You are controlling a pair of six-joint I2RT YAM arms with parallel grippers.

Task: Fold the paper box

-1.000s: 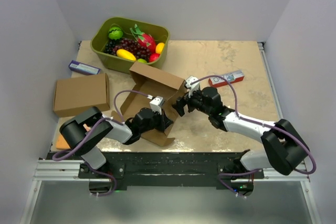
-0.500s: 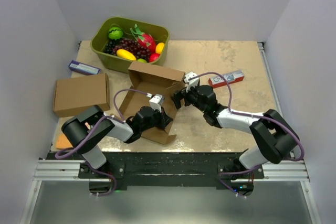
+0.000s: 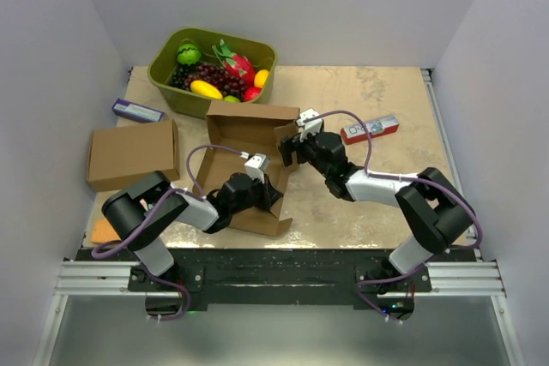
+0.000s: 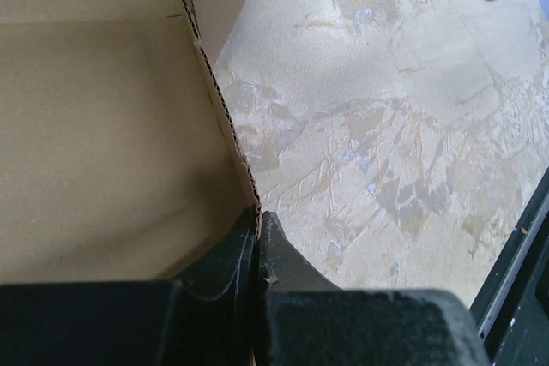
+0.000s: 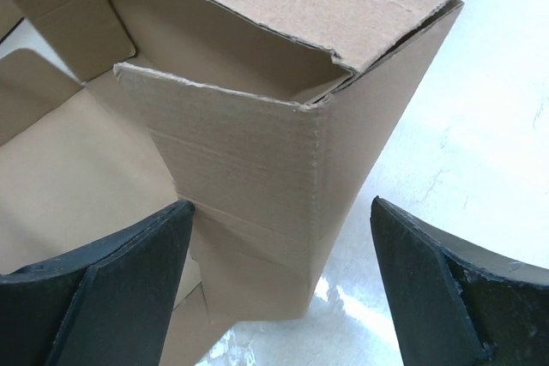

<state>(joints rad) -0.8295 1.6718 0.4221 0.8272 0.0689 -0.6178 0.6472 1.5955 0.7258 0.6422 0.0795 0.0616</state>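
Observation:
The paper box [image 3: 244,139] is a brown cardboard mailer, partly folded, lying open in the middle of the table with walls and flaps raised. My left gripper [image 3: 273,201] is shut on the box's near right wall edge; in the left wrist view the jaws [image 4: 256,220] pinch the corrugated edge [image 4: 214,92]. My right gripper [image 3: 289,150] is open at the box's right side. In the right wrist view its fingers [image 5: 111,272] straddle a raised corner flap of the box [image 5: 257,169], one inside the box and one outside over the table.
A green tub of fruit [image 3: 212,69] stands at the back left, just behind the box. Another closed brown box [image 3: 133,153] lies at the left, a small blue carton [image 3: 137,111] behind it. A red and white carton [image 3: 369,129] lies at the right.
My right gripper has moved left and away from me, pushing the box's right flap upright and toward the box's inside. The left gripper has kept its hold on the near wall.

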